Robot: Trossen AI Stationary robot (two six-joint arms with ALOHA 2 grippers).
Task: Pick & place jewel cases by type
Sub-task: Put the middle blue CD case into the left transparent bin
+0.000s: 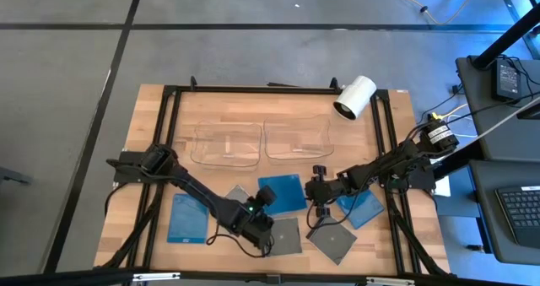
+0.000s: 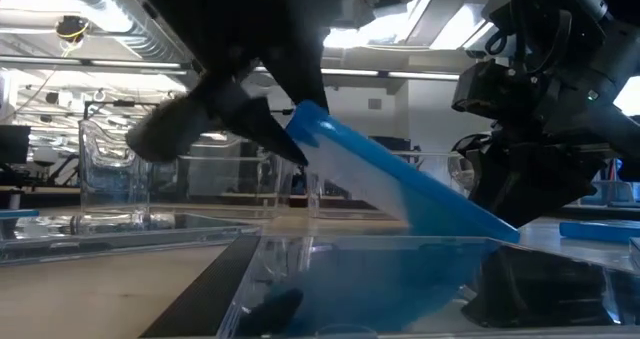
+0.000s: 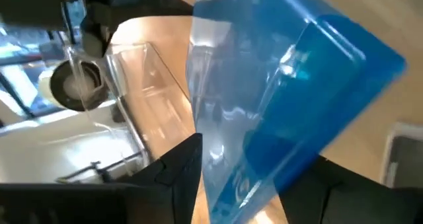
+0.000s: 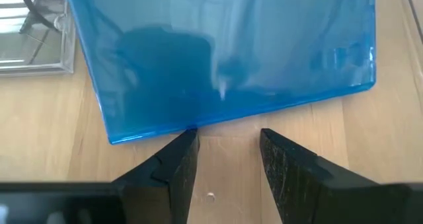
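1. The left gripper is part open around one edge of a thin, flat, bright blue square plastic jewel case, near the table's front middle. In the low view this blue case tilts, one edge raised and the other down by the table; judging by that, it is being levered up for carrying.

2. The right gripper hovers just beside that case's near edge, fingers apart and gripping nothing, probably ready to steady or take it.

3. Two more blue cases lie flat on the pale wooden table: one at front left, one under the right arm.

4. Dark grey cases lie at the front, unsorted.

5. Two clear shallow plastic trays wait side by side farther back, likely one per type.
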